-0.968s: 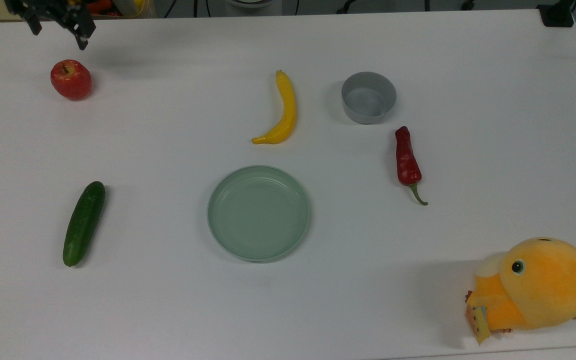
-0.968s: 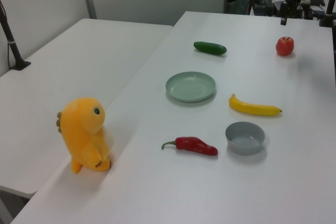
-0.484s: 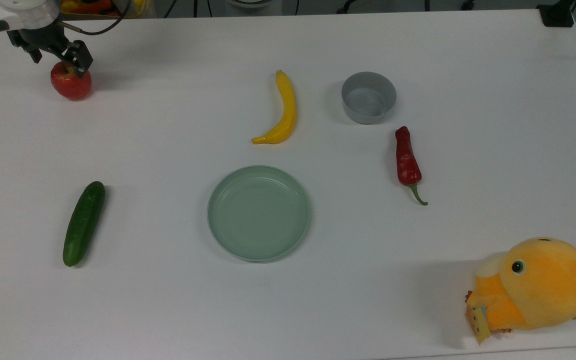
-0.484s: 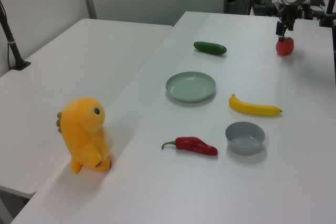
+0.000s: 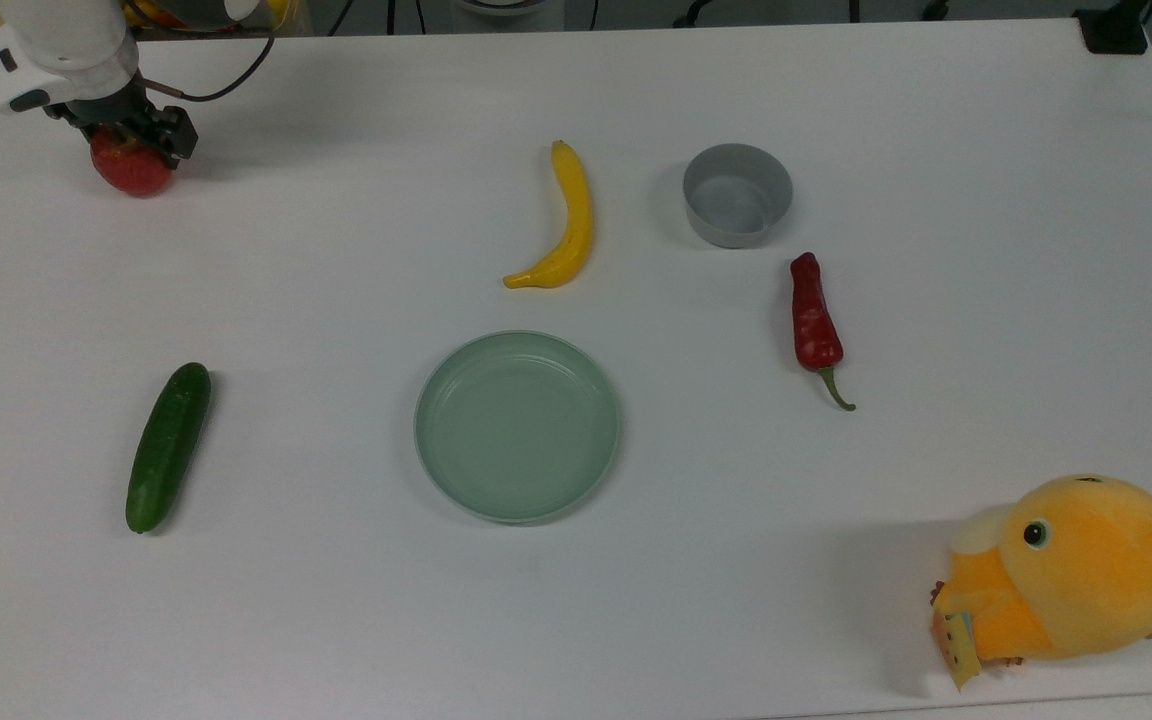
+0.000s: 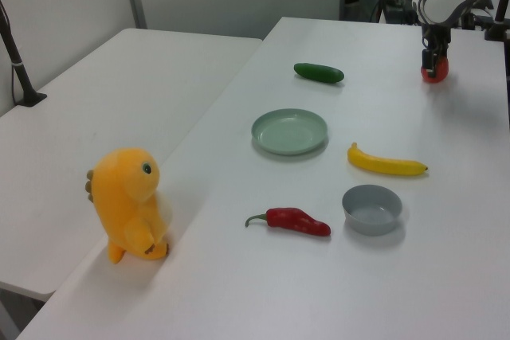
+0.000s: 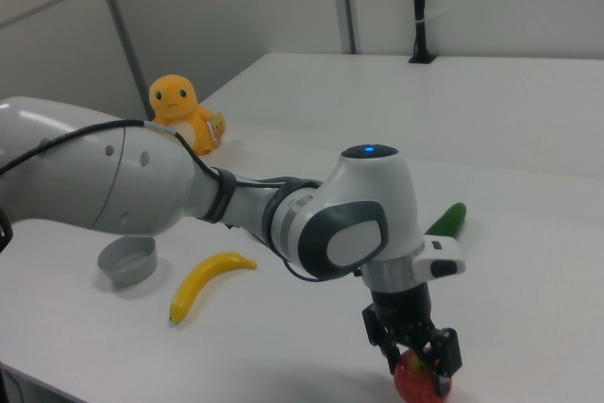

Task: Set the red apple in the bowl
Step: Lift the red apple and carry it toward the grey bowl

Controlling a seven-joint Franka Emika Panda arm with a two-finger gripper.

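Observation:
The red apple (image 5: 131,178) lies near the far left corner of the table (image 5: 936,150) in the top view, and at the far right in the left view (image 6: 434,77). My gripper (image 5: 131,150) has come down over it, pointing straight down, with one finger on each side of its upper half (image 7: 417,365). The fingers stand apart at about the apple's width, and the apple rests on the table (image 7: 422,388). The grey bowl (image 5: 726,238) stands empty right of the table's middle in the top view, far from the apple (image 6: 370,227).
Between the apple and the bowl lies a yellow banana (image 5: 568,220). A pale green plate (image 5: 518,515) sits mid-table, a red chili pepper (image 5: 814,320) just in front of the bowl, a cucumber (image 5: 168,445) at front left, and an orange plush toy (image 5: 1076,570) at the front right corner.
The gripper came in from the table's far edge and sank down over the apple until its fingers straddle it. The apple has shifted slightly to the top view's left.

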